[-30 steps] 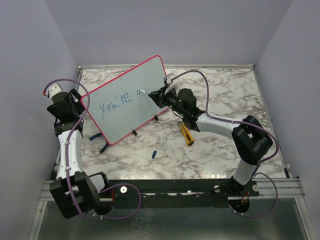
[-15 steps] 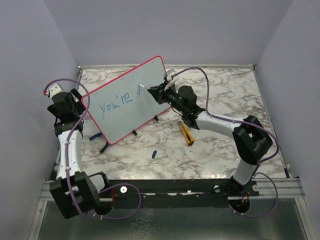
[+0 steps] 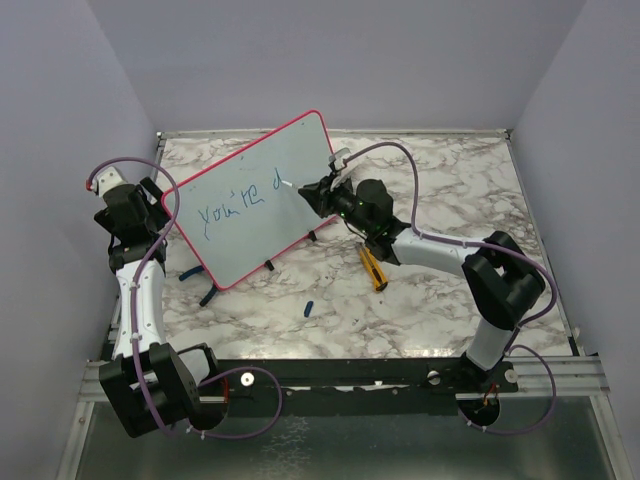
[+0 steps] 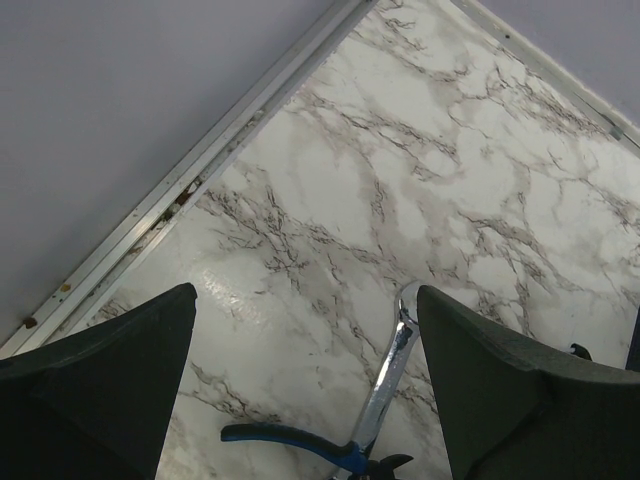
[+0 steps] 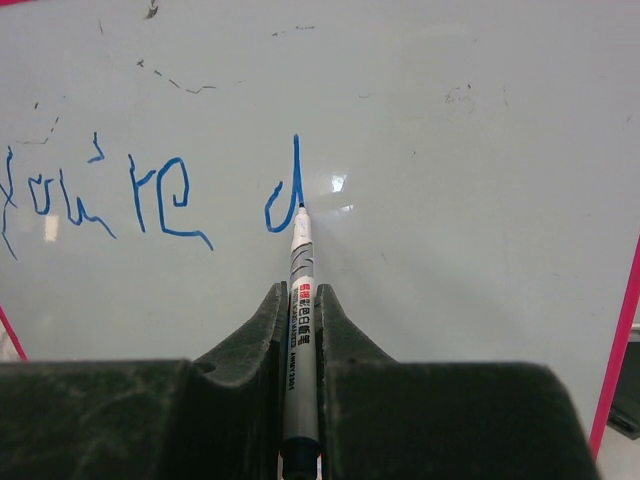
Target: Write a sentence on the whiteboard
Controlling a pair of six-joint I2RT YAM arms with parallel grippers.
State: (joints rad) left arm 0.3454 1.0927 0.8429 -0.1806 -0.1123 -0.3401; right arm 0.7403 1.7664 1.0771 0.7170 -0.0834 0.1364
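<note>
1. The whiteboard [image 3: 255, 205], with a pink frame, stands tilted at the rear left of the desk [image 3: 450, 200]; the sentence [image 5: 140, 195] reads "you're d" in blue.
2. The right end effector [image 5: 300, 300] is pinching a marker [image 5: 300, 255]; its tip touches the "d".
3. Bare board lies right of the "d", up to the frame, and below the line.
4. The left end effector [image 4: 305, 300] is spread and holds nothing, near the board's left edge.

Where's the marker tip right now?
Right wrist view, centre: the marker, clamped in the right gripper, has its tip at the foot of the blue d, right of you're on the whiteboard.
</note>
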